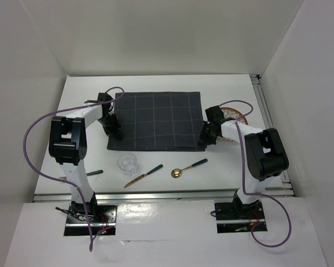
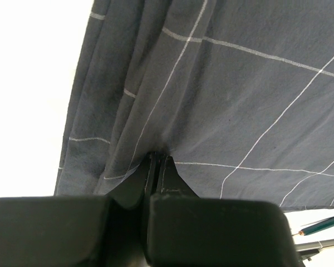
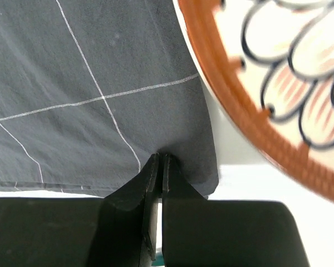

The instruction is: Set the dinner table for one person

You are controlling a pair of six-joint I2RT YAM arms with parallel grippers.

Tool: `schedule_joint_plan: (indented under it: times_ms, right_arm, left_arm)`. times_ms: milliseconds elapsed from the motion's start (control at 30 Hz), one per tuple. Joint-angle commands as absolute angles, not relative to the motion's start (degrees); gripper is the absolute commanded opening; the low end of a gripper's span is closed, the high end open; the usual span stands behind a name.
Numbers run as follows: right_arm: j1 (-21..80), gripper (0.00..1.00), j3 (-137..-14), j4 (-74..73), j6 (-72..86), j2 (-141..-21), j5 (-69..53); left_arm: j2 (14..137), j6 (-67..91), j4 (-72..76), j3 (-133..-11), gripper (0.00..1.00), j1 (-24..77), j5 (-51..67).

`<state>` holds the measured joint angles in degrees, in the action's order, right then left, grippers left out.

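Note:
A dark grey checked placemat (image 1: 155, 120) lies spread in the middle of the white dinner table (image 1: 83, 105). My left gripper (image 1: 114, 132) is shut on the mat's near left corner; the cloth (image 2: 211, 94) bunches at its tips (image 2: 157, 157). My right gripper (image 1: 205, 138) is shut on the mat's near right corner (image 3: 128, 111), its tips (image 3: 160, 158) pinching the fabric. A patterned plate with an orange rim (image 1: 236, 115) sits right of the mat, close in the right wrist view (image 3: 278, 72).
Near the front edge lie a clear glass (image 1: 128, 163), a gold knife with a dark handle (image 1: 143, 176), a gold spoon with a dark handle (image 1: 188, 167) and another dark-handled utensil (image 1: 93, 173) by the left arm. Silver rails (image 1: 270, 125) edge the table.

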<state>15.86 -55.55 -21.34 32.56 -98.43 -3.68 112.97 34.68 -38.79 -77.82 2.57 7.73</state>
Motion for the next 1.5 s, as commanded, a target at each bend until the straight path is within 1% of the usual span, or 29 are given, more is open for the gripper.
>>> schedule_joint_plan:
  times_ms: [0,167,567,833,1000,1100,1167,1233,1267,1300,1333,1400,1433,1467]
  right_arm:
    - [16.52,0.00,-50.20,-27.25,33.31,-97.21,-0.53]
    - [16.52,0.00,-48.08,-29.26,36.73,-94.22,0.78]
    - [16.52,0.00,-47.55,-30.32,36.74,-94.22,2.02]
    - [16.52,0.00,-46.49,-31.37,37.26,-92.55,2.72]
    - [16.52,0.00,-45.97,-31.38,37.79,-90.88,2.72]
    - [16.52,0.00,-47.37,-32.78,37.79,-89.74,3.25]
    - [16.52,0.00,-49.38,-34.71,37.79,-88.95,3.86]
    - [16.52,0.00,-53.34,-36.29,37.79,-87.46,4.48]
    - [16.52,0.02,-54.83,-37.86,37.27,-86.93,5.09]
    - [16.52,0.05,-57.71,-38.66,37.27,-86.40,5.10]
    - [16.52,0.14,-59.14,-39.37,37.27,-85.35,5.88]
    - [16.52,0.23,-62.56,-41.48,37.27,-84.21,7.64]
    - [16.52,0.30,-63.36,-42.09,37.96,-83.59,8.17]
    - [14.96,0.43,-63.37,-42.80,37.97,-82.02,8.17]
  left_arm:
    - [113.12,33.75,-40.96,-75.06,0.00,2.81,5.01]
    - [112.51,33.75,-40.43,-73.83,0.00,2.81,5.01]
    - [109.60,33.22,-39.38,-69.18,0.00,3.87,5.01]
    - [108.98,33.22,-39.38,-69.17,0.00,4.39,4.48]
    - [110.13,32.70,-40.52,-71.54,0.00,4.39,4.48]
    - [108.73,32.70,-40.52,-72.59,0.00,4.39,4.48]
    - [107.94,32.70,-42.00,-73.38,0.03,4.39,3.96]
    - [106.62,32.70,-42.88,-75.14,0.09,4.39,3.43]
    - [106.61,32.70,-43.59,-75.67,0.22,4.92,3.43]
    - [105.65,32.70,-43.59,-76.80,0.28,4.92,3.43]
    - [104.60,32.17,-44.38,-77.51,0.33,4.92,3.43]
    - [103.81,32.17,-45.69,-78.83,0.40,4.92,2.91]
    - [103.80,32.17,-46.23,-80.32,0.46,4.92,2.90]
    - [103.19,32.17,-46.75,-81.11,0.47,4.92,2.90]
